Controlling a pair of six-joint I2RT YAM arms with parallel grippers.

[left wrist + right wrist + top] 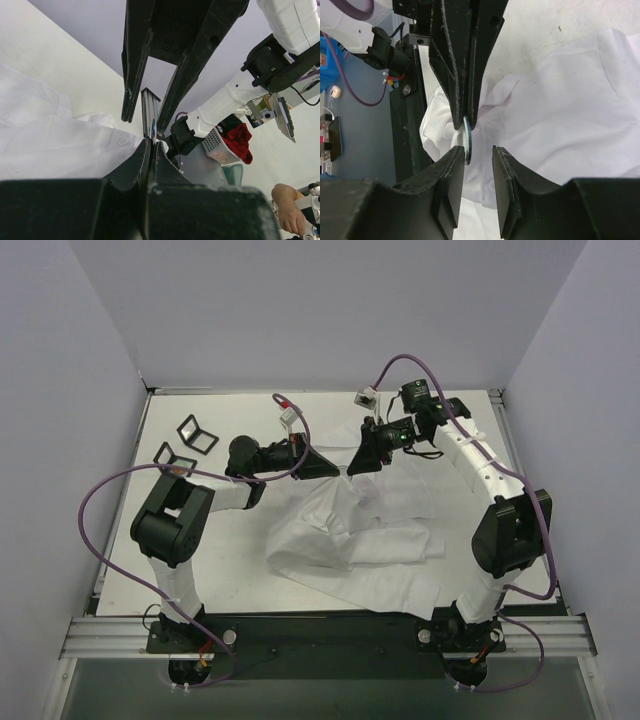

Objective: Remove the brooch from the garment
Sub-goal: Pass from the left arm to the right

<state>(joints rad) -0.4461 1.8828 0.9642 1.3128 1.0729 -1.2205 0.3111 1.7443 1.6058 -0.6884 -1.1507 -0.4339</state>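
1. Roughly mid-counter, the garment lies crumpled, spreading from the middle toward the near right corner.
2. Both arms meet at the garment's far side, with the left gripper and the right gripper pointed at each other, tips just apart.
3. The brooch is a thin bluish disc seen edge-on. It is raised just above the white folds, about halfway between the left and right edges of the counter.
4. The left gripper's jaws are closed, pinching the brooch's edge between their tips.
5. The right gripper's jaws stand apart with a clear gap. The brooch hangs between them, close to one finger, and neither clamps it.
6. Two small black frames sit near the far left corner, well apart from the garment.
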